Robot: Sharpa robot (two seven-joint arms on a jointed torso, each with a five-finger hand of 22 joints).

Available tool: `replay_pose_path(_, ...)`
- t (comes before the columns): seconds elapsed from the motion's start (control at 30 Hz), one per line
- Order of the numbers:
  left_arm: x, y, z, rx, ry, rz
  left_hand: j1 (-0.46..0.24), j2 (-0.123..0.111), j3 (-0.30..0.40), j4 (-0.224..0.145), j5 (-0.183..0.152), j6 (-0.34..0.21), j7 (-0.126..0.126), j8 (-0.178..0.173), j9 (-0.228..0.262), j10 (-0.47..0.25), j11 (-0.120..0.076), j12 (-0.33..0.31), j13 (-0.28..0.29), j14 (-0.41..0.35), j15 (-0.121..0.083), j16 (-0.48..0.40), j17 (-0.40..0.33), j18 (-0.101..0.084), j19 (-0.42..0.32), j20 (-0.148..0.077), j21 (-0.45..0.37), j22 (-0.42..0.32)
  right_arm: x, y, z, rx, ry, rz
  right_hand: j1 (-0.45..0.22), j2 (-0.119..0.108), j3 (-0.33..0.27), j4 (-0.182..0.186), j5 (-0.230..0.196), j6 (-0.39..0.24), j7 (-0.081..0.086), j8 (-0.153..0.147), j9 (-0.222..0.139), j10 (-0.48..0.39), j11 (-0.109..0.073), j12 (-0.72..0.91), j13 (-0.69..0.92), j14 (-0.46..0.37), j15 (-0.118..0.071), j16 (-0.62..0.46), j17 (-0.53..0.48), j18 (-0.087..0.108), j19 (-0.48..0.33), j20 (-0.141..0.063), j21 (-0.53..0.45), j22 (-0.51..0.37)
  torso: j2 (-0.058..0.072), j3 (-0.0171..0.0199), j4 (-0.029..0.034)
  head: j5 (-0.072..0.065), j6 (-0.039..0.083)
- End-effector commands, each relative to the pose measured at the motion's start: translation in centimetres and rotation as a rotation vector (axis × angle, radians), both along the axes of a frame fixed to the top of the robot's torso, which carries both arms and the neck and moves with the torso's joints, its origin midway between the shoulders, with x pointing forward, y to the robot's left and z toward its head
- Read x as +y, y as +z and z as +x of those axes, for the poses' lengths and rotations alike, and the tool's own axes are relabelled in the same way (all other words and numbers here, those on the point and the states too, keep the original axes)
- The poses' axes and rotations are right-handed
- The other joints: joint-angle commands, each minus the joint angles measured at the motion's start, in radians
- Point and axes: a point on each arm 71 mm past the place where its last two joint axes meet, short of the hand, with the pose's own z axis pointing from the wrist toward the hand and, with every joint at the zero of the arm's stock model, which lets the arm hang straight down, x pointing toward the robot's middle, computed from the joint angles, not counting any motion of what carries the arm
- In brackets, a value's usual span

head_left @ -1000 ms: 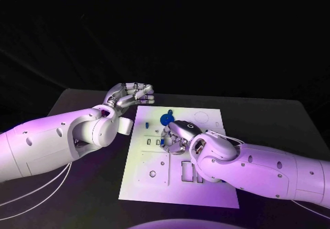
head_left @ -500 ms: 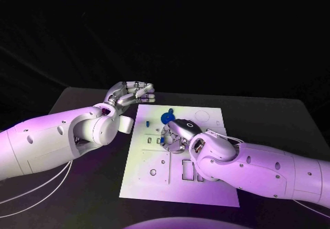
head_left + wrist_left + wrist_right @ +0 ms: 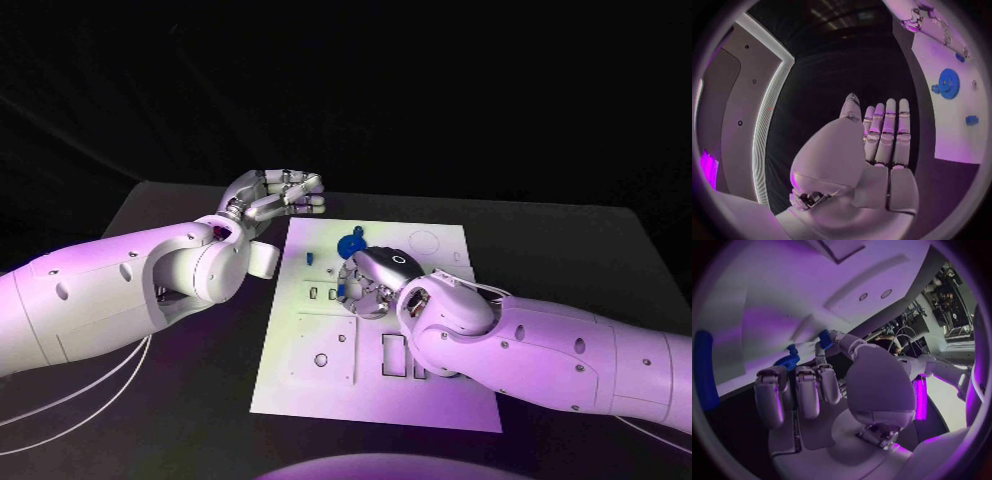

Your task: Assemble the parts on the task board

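the small blue plastic part point(image 3: 824, 338) sits on the flat white task board point(image 3: 433, 400), near its middle, at the tips of the silver right hand point(image 3: 372, 285), which pinches it. the silver left hand point(image 3: 274, 197) waits at ten o'clock off the board, fingers curled in, holding nothing.

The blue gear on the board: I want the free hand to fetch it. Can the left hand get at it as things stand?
Probably yes. The left hand hovers off the task board's far left corner, holding nothing, and the blue gear lies uncovered nearby. The right hand works just nearer, which could crowd it.
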Motion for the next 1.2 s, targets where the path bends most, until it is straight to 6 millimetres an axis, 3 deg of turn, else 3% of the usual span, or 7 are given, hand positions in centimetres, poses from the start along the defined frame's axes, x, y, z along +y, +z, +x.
replay_pose_path(0.03,-0.2,0.1,0.0,-0.003,-0.019,-0.010,0.007,0.002,-0.005,0.002,-0.005,-0.005,0.001,-0.003,0.001,-0.006,-0.001,-0.004,0.001,-0.007,0.001,-0.006,0.001,0.018,0.000,0.008,-0.003,-0.001,-0.1,-0.2,0.0,-0.004,-0.008,-0.017,-0.001,-0.011,-0.001,-0.005,-0.005,-0.012,0.000,-0.008,-0.004,-0.010,0.004,-0.007,0.102,0.106,0.006,0.004,0.263,-0.005,0.100,0.001,-0.001,0.259,0.000,-0.0001,-0.0006,0.001,0.000)
replay_pose_path(0.37,-0.2,0.1,0.0,-0.001,-0.019,-0.009,0.007,0.003,-0.006,0.002,-0.005,-0.006,0.001,-0.004,0.001,-0.007,-0.001,-0.004,0.001,-0.008,0.002,-0.007,0.002,0.018,0.000,0.008,-0.004,-0.001,-0.1,-0.2,0.0,-0.006,-0.006,-0.015,-0.011,-0.030,-0.011,-0.004,-0.015,-0.032,0.010,-0.022,-0.011,-0.016,0.013,-0.014,0.095,0.106,0.015,0.004,0.263,-0.004,0.099,0.009,-0.002,0.258,-0.001,0.0001,-0.0008,0.001,-0.004)
replay_pose_path(0.7,-0.1,0.1,0.0,-0.001,-0.016,-0.008,0.008,0.003,-0.007,0.002,-0.005,-0.006,0.001,-0.004,0.002,-0.007,0.000,-0.004,0.001,-0.008,0.002,-0.008,0.002,0.018,0.000,0.008,-0.004,-0.002,-0.1,0.0,0.0,-0.025,-0.008,0.019,-0.027,-0.040,-0.089,0.033,-0.125,-0.069,0.021,-0.045,-0.027,-0.032,0.025,-0.030,0.079,0.106,0.026,0.004,0.263,-0.003,0.096,0.022,-0.006,0.255,0.000,-0.0003,-0.0002,-0.001,-0.007)
replay_pose_path(0.83,0.0,0.1,0.0,0.000,-0.013,-0.004,0.010,0.004,-0.007,0.001,-0.004,-0.005,-0.001,-0.004,0.003,-0.008,-0.004,-0.004,0.001,-0.008,0.001,-0.009,0.004,0.018,0.000,0.008,-0.004,-0.002,-0.3,0.4,-0.2,-0.046,-0.010,0.057,-0.003,-0.035,-0.231,0.098,-0.145,-0.134,0.039,-0.074,-0.046,-0.088,0.038,-0.087,0.017,0.106,0.039,0.004,0.263,0.001,0.086,0.032,-0.018,0.247,0.000,-0.0001,0.0000,-0.002,-0.007)
replay_pose_path(0.93,0.0,0.0,0.1,0.005,-0.012,0.011,0.010,0.006,-0.012,0.002,-0.004,-0.004,-0.002,-0.005,0.005,-0.009,-0.006,-0.004,0.001,0.002,-0.002,-0.006,0.009,0.020,0.004,0.006,-0.004,-0.002,-0.6,0.7,-0.4,-0.061,-0.012,0.085,0.066,-0.031,-0.324,0.184,-0.147,-0.148,0.044,-0.073,-0.058,-0.093,0.045,-0.090,0.009,0.106,0.044,0.004,0.263,0.002,0.084,0.039,-0.022,0.245,-0.001,0.0001,0.0006,-0.003,-0.006)
replay_pose_path(1.1,0.2,-0.4,0.2,0.023,-0.021,0.123,-0.025,0.018,-0.051,0.016,-0.007,0.012,-0.011,-0.001,0.021,0.037,-0.013,0.010,0.010,0.077,-0.020,0.022,0.043,0.022,0.051,-0.008,0.015,0.002,-2.5,1.9,-0.9,-0.084,-0.017,0.148,0.117,-0.035,-0.349,0.249,-0.145,-0.163,0.047,-0.075,-0.067,-0.092,0.048,-0.087,0.008,0.106,0.046,0.004,0.263,0.002,0.083,0.041,-0.024,0.244,-0.005,0.0009,-0.0018,0.000,-0.006)
replay_pose_path(1.2,0.4,-0.7,0.3,0.017,-0.033,0.223,-0.084,0.048,-0.099,0.017,-0.006,0.057,-0.043,0.022,0.046,0.150,-0.058,0.048,0.037,0.213,-0.070,0.102,0.111,0.023,0.156,-0.053,0.078,0.029,-4.3,3.1,-0.7,-0.095,-0.019,0.184,0.132,-0.024,-0.341,0.254,-0.140,-0.151,0.045,-0.066,-0.066,-0.093,0.047,-0.088,0.006,0.106,0.046,0.004,0.263,0.005,0.075,0.042,-0.035,0.237,-0.009,0.0021,-0.0025,0.003,-0.006)
